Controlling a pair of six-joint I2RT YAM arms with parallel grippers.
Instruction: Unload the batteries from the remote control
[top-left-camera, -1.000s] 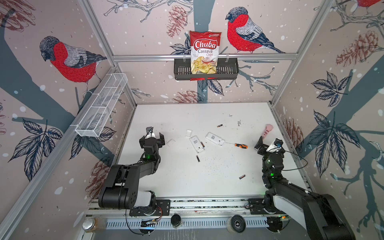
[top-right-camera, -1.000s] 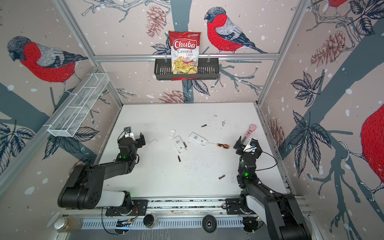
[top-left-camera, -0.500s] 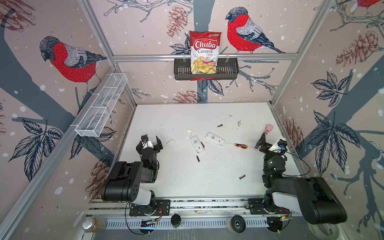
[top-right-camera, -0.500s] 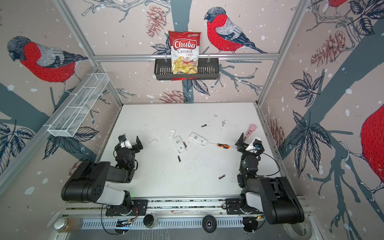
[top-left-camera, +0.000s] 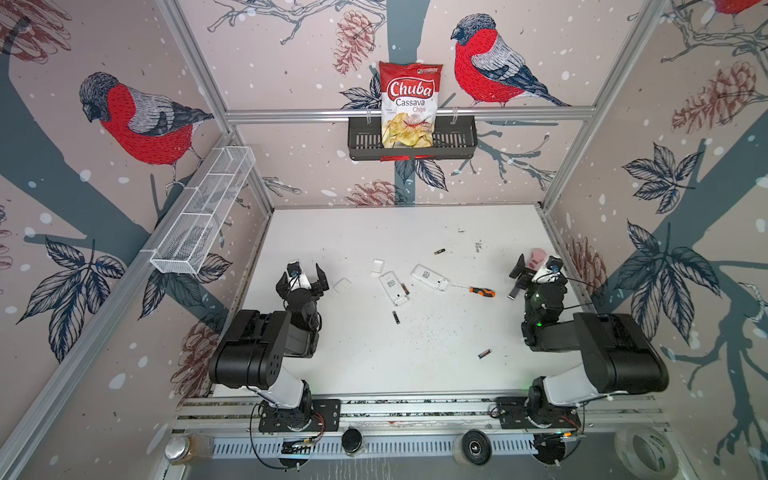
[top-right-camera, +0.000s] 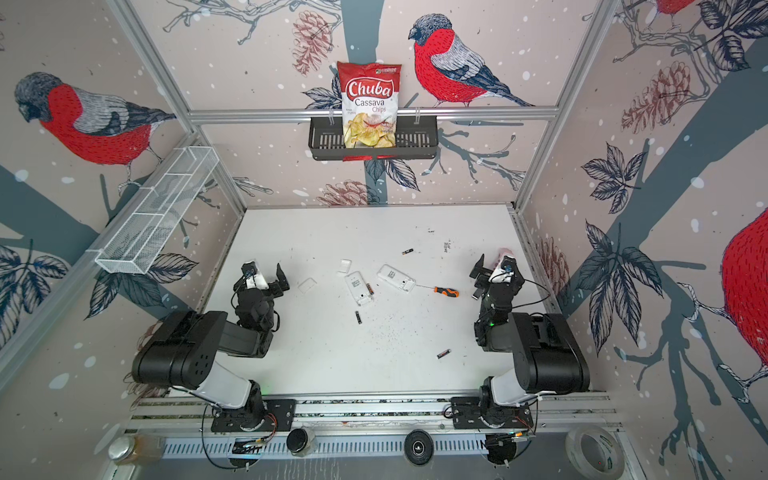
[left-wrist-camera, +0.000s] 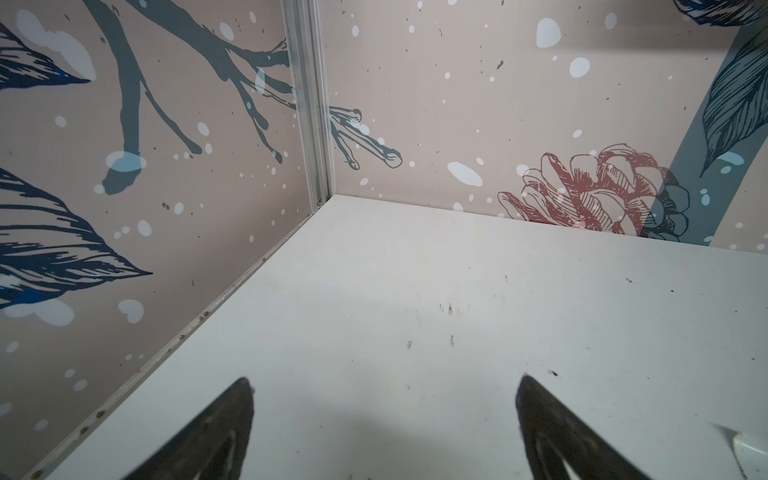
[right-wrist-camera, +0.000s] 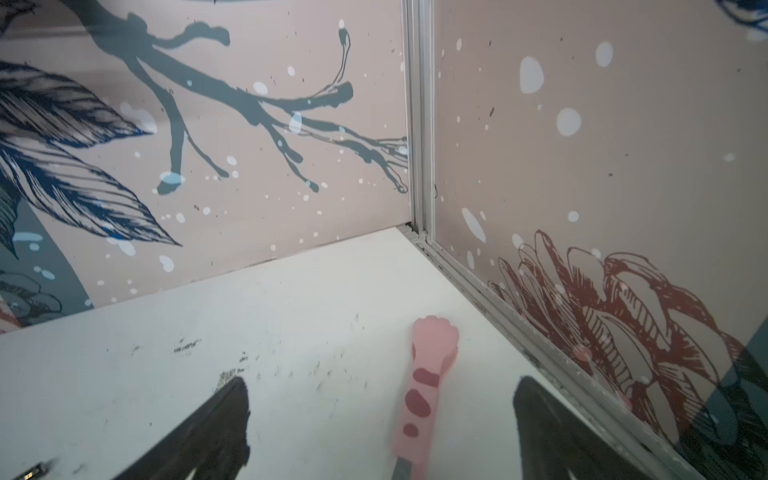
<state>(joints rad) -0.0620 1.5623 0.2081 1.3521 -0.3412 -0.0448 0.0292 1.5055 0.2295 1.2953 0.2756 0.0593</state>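
Left gripper (top-left-camera: 305, 277) and right gripper (top-left-camera: 536, 268): both wide open, empty. Batteries (top-left-camera: 484, 353) lie scattered on the tabletop (top-left-camera: 357, 361), from near right to far centre, around the remotes (top-left-camera: 392, 286). Likely light, hard, slick and prone to rolling; pinch across mid-barrel.

Bird-and-pinecone wallpaper (top-left-camera: 141, 120) surrounds a white table (top-left-camera: 374, 232); a black shelf (top-left-camera: 457, 141) hangs behind.

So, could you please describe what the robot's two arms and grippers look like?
Both arms, left arm and right arm, are matte black with boxy rounded joint housings and a white link above each base plate. Thin black cables loop from the wrists. The left gripper and right gripper have dark fingers tapering to points, beside a white camera mount.
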